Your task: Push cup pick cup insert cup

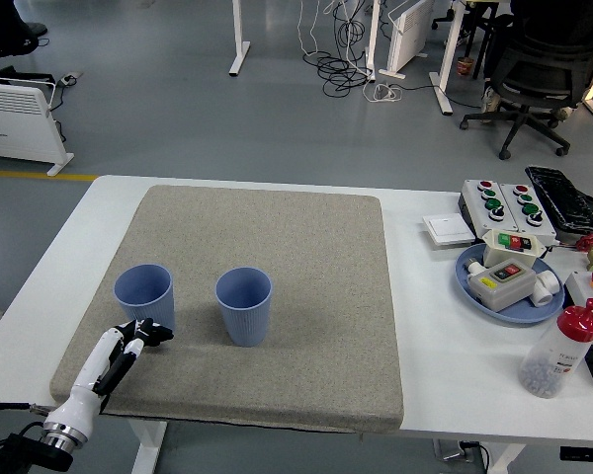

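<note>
Two blue ribbed cups stand upright on the grey mat (306, 276). The left cup (144, 296) is near the mat's left edge; the right cup (244, 305) is about a cup's width to its right. My left hand (141, 332) comes in from the lower left, low over the mat. Its black fingers (154, 330) are loosely spread and reach the base of the left cup on its near side, holding nothing. My right arm does not show.
On the bare table to the right lie a white switch plate (448, 230), button boxes (506, 204), a blue plate (472, 282) carrying white plastic containers, and a red-capped clear bottle (561, 351). The mat's near edge lies close to the table's front edge.
</note>
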Controlling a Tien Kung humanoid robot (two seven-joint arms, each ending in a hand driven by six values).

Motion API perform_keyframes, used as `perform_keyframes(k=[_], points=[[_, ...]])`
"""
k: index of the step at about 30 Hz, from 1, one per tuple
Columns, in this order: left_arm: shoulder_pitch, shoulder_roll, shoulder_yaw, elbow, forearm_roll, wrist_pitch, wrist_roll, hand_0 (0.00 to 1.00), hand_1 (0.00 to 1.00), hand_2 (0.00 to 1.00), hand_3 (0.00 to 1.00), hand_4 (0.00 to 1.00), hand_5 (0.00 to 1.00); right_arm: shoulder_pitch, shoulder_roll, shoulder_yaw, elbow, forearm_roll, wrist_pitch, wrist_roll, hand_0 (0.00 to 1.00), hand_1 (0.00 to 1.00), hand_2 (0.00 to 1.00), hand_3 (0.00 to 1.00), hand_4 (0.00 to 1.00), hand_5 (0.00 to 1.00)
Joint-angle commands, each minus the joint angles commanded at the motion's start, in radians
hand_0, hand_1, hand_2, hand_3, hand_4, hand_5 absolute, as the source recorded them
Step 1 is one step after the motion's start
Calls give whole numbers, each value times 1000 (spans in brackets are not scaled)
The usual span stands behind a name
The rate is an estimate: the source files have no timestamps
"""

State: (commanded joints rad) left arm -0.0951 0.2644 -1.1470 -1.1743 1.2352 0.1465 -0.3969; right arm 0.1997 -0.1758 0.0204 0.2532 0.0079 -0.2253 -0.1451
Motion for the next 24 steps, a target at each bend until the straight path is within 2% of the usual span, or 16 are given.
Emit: perform_keyframes(k=[11,24], points=[[-62,-8,20,62,-2,-4,-6,696,668,598,533,564,998,-2,2,3,1,-3,0,-3,706,648,652,578,76,460],[-152,-42,57,171,-44,13,-40,692,662,589,529,560,998,-3,7,11,2,-14,0,-7,707,648,652,578,76,459]])
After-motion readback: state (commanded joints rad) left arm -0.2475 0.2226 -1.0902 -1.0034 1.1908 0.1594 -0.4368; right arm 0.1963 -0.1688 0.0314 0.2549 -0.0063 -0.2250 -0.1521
